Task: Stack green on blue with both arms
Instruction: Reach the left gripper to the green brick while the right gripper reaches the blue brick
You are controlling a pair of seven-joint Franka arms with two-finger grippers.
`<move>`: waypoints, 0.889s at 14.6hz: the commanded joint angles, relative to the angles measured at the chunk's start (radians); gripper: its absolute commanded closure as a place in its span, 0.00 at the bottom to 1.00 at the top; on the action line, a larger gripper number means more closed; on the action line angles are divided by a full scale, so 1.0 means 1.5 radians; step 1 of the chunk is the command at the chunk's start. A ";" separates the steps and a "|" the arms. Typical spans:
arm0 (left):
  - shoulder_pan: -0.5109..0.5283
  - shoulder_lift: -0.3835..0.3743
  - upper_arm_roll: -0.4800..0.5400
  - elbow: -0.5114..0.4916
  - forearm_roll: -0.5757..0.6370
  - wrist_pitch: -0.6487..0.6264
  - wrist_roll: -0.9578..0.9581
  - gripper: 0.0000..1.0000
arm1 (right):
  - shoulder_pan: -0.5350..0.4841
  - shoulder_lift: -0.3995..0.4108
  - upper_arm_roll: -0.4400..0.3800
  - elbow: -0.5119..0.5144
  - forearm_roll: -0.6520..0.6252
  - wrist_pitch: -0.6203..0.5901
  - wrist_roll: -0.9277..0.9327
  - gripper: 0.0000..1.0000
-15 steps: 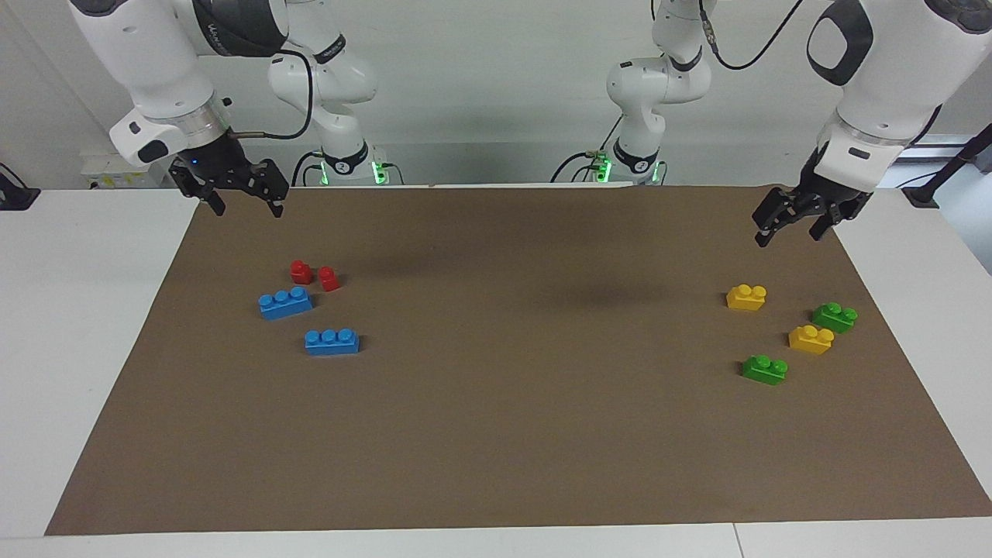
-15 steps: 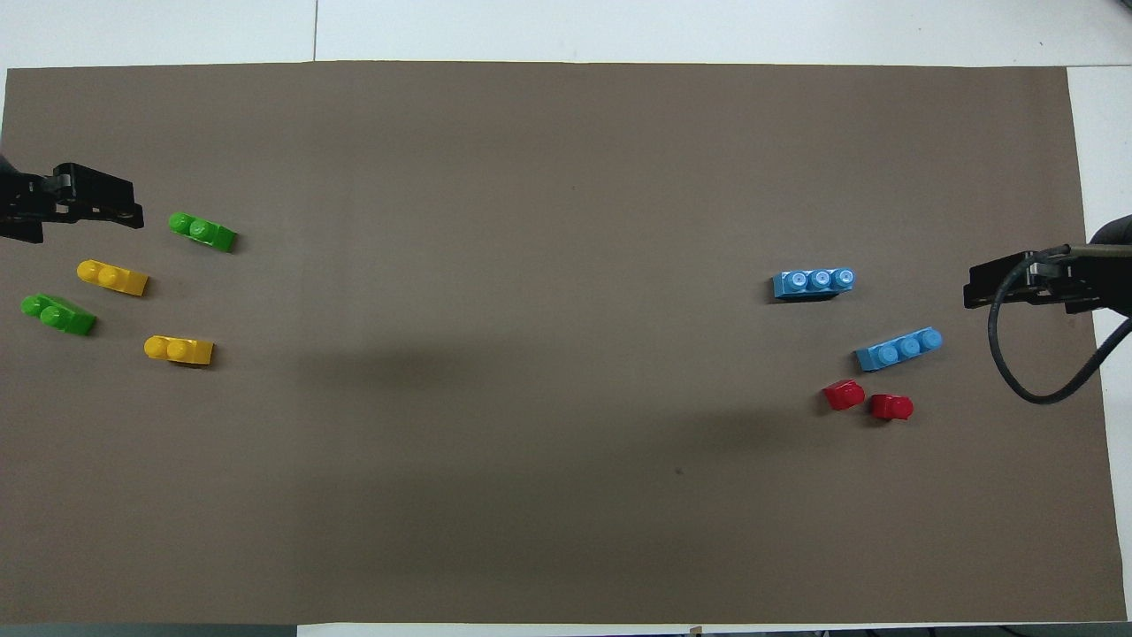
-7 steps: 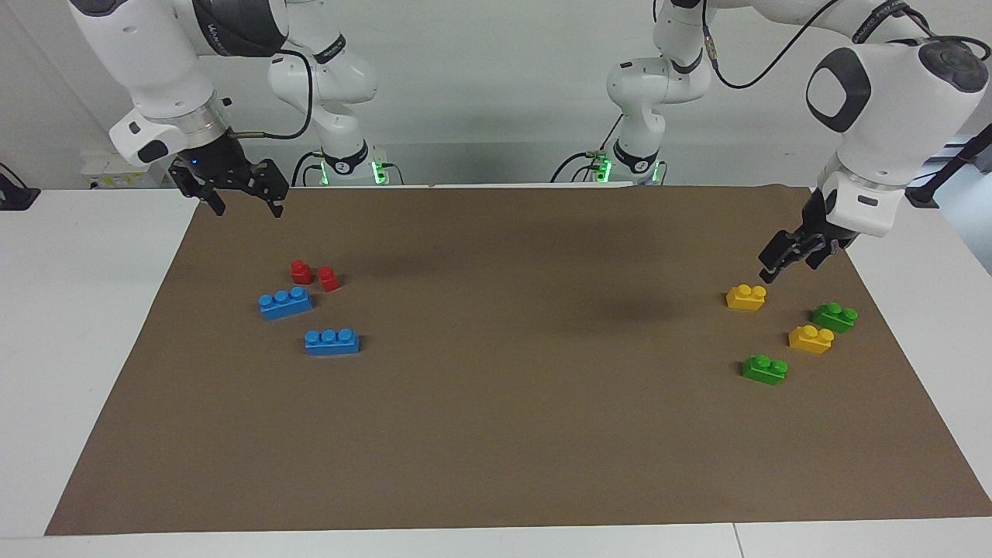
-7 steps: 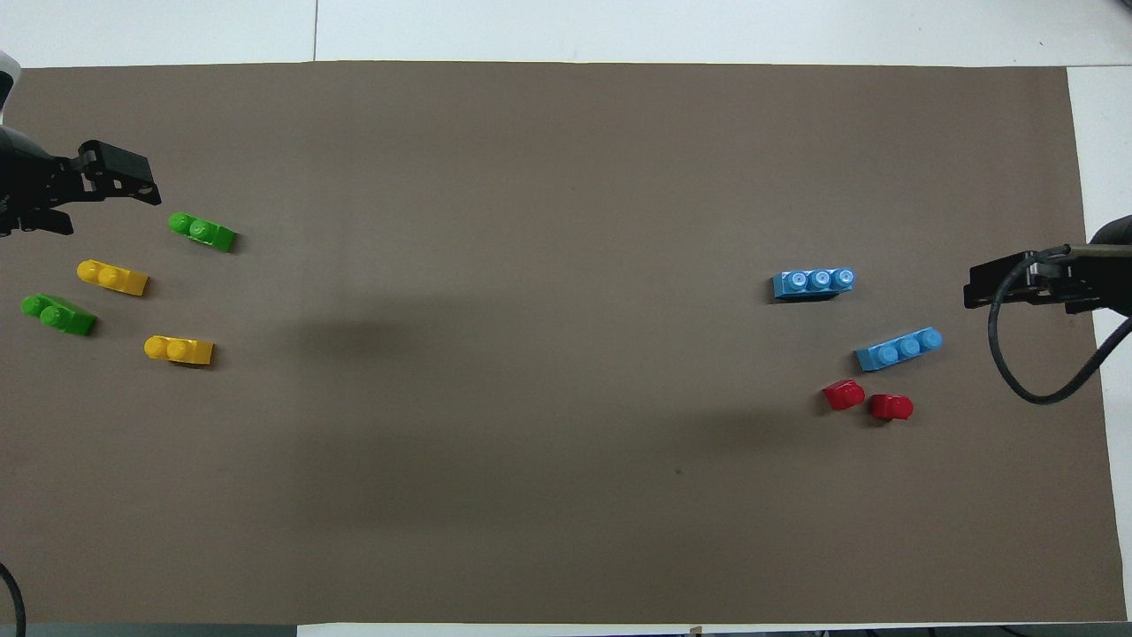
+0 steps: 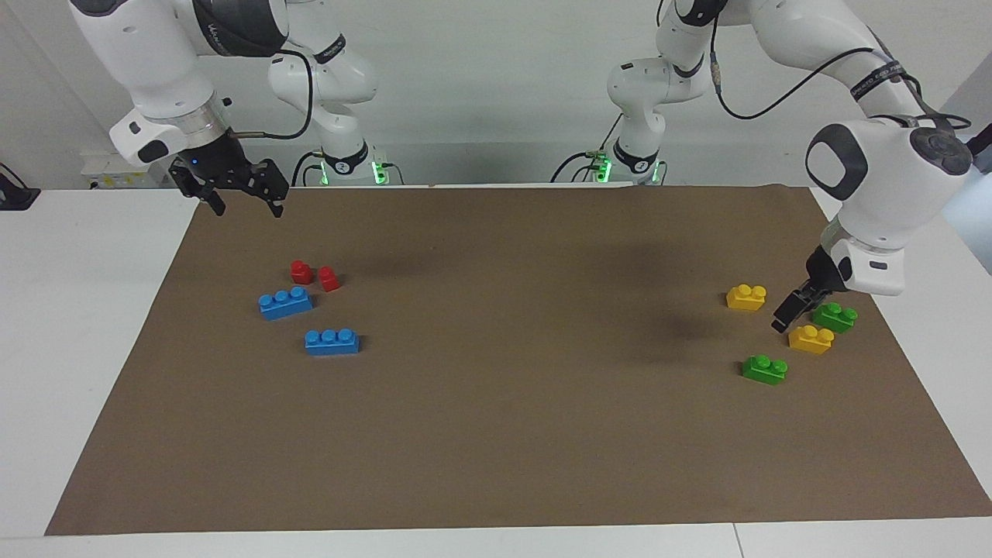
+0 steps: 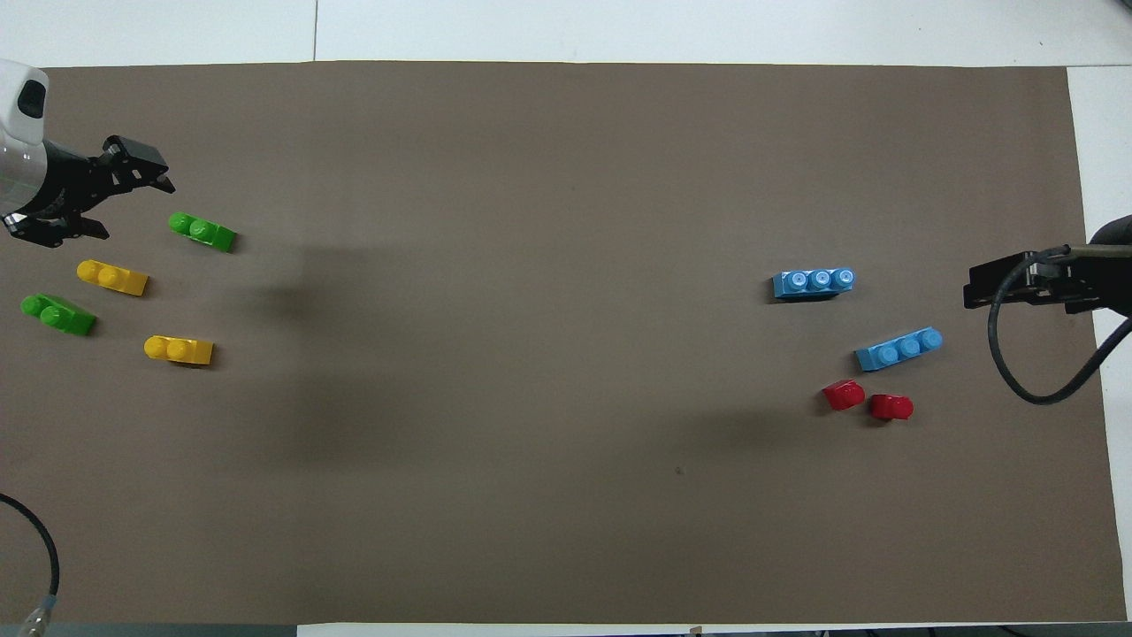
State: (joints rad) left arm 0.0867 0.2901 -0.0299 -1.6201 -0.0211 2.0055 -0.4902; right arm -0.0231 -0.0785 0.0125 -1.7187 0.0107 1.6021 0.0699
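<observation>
On brown mat (image 5: 496,434): two green bricks (image 5: 765,369), two blue bricks (image 5: 332,342), two yellow bricks (image 5: 746,297), two red bricks (image 5: 301,271). Left gripper (image 5: 806,306) and right gripper (image 5: 243,203) both spread, empty.

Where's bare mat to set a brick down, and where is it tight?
Bare: the wide middle of the mat between the blue bricks and the green bricks. Tight: around the yellow bricks, under the left gripper, and by the red bricks.

White table (image 5: 93,310) — brown mat (image 5: 504,403) on it — bricks lying on the mat.
</observation>
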 commanded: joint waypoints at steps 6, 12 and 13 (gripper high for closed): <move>0.011 0.082 0.002 -0.004 -0.010 0.120 -0.319 0.00 | -0.036 -0.002 -0.001 -0.047 0.021 0.087 0.423 0.00; 0.025 0.122 0.001 -0.007 -0.010 0.166 -0.322 0.00 | -0.132 0.136 -0.003 -0.041 0.238 0.171 0.645 0.00; 0.025 0.129 0.002 -0.008 -0.010 0.173 -0.326 0.00 | -0.133 0.154 -0.003 -0.041 0.262 0.176 0.650 0.00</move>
State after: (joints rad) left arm 0.1165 0.4660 -0.0258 -1.6225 -0.0216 2.2288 -0.9649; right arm -0.2041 0.0914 -0.0009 -1.7933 0.3331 1.8414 1.0033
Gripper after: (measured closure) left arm 0.000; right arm 0.000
